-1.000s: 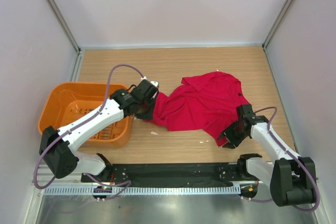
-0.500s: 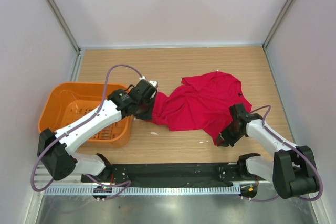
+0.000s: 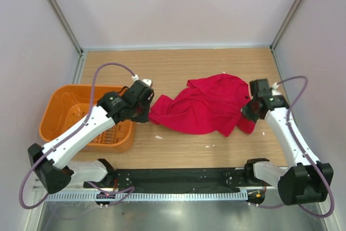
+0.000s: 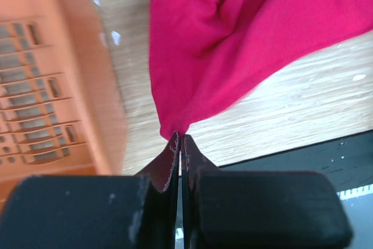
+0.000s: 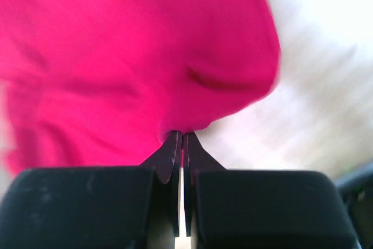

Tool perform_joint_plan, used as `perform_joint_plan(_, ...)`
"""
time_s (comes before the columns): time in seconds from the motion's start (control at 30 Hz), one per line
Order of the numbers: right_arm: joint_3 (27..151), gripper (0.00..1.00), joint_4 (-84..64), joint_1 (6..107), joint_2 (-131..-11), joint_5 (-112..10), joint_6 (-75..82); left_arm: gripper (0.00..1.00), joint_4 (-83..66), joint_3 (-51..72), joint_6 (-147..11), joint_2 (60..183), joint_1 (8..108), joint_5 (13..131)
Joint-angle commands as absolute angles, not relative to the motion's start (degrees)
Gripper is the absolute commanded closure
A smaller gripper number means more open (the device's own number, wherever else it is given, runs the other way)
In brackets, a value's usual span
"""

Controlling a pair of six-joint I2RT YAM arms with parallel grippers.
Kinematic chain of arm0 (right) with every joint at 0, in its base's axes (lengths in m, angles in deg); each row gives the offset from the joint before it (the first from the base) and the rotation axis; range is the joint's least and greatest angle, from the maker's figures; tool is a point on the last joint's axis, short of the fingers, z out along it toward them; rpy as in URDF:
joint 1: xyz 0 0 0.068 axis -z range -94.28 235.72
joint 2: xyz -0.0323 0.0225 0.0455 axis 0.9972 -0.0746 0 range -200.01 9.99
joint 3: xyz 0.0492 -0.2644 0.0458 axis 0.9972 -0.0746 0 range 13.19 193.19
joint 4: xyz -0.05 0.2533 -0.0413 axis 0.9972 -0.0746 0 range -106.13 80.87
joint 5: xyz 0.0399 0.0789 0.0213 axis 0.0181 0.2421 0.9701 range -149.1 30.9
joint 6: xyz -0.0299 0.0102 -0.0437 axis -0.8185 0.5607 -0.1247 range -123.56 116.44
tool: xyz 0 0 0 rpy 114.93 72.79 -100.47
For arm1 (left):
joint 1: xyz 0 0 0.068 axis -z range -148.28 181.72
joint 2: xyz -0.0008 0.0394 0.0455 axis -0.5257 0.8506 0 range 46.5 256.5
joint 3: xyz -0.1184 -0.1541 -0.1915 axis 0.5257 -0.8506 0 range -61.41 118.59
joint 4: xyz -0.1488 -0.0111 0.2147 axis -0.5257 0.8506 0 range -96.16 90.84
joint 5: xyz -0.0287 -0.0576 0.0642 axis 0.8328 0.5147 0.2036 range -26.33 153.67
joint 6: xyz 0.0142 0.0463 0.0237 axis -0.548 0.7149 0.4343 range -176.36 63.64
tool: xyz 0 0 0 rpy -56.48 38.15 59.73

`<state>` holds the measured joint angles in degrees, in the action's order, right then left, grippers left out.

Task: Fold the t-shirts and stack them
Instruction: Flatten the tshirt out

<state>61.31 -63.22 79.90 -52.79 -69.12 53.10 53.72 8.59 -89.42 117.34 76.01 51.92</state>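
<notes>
A crumpled bright red t-shirt (image 3: 203, 106) lies on the wooden table, stretched between my two arms. My left gripper (image 3: 147, 113) is shut on its left edge; the left wrist view shows a pinch of red cloth (image 4: 192, 68) caught at the tips of that left gripper (image 4: 180, 137). My right gripper (image 3: 250, 109) is shut on the shirt's right edge, lifted off the table. In the right wrist view the t-shirt (image 5: 134, 56) bunches into the tips of the right gripper (image 5: 182, 135).
An orange slotted basket (image 3: 70, 113) stands at the left, just beside my left arm, its wall (image 4: 52, 86) close in the left wrist view. Small white scraps (image 3: 158, 137) lie on the wood. A black rail (image 3: 178, 177) runs along the near edge.
My right gripper has shut on the shirt's near right part and swung it up and back to the right. My left gripper has pulled its edge a little leftward.
</notes>
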Motion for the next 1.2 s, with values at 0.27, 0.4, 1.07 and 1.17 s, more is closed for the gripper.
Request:
perform_joint_plan(0.27,109.5,0.99,-66.62,94.6,-58.56,-86.26,31.34,1.0,63.27,19.8,-87.66,112.33,76.28,40.82)
perform_joint_plan(0.4,117.59,0.99,-63.81,94.86,-58.21,-85.65,31.06,1.0,64.86,22.52,-85.64,111.63,76.28,39.32)
perform_joint_plan(1.07,129.82,0.99,-50.36,94.77,-39.42,-75.55,21.06,1.0,53.79,45.72,-75.61,98.27,76.28,50.3)
perform_joint_plan(1.17,129.48,0.99,-48.17,94.69,-35.19,-74.49,18.59,1.0,51.86,46.96,-75.17,96.95,76.28,51.27)
